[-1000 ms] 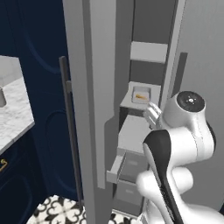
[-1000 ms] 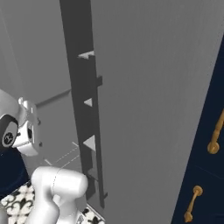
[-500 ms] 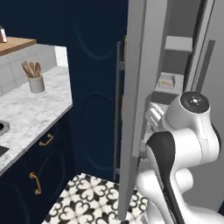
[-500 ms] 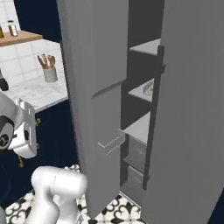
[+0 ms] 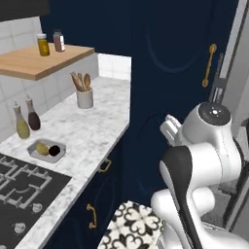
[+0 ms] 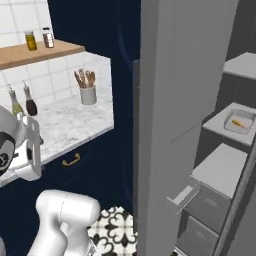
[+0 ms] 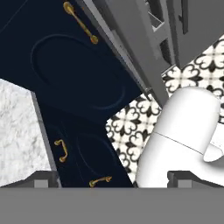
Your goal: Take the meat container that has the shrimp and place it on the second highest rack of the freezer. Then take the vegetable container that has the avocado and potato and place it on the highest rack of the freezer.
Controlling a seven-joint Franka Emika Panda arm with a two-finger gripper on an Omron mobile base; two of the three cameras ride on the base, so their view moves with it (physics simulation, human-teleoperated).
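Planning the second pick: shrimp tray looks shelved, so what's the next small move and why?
Probably drive the base closer to the counter so the arm can reach the vegetable container. It sits untouched by the stove, while the meat container already rests on a shelf in the open freezer. The gripper is open and holds nothing.

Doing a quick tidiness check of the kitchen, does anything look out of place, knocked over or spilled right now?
Nothing spilled or tipped. The vegetable container sits level on the marble counter by the stove, and the meat container lies flat on a shelf in the freezer, whose door stands open.
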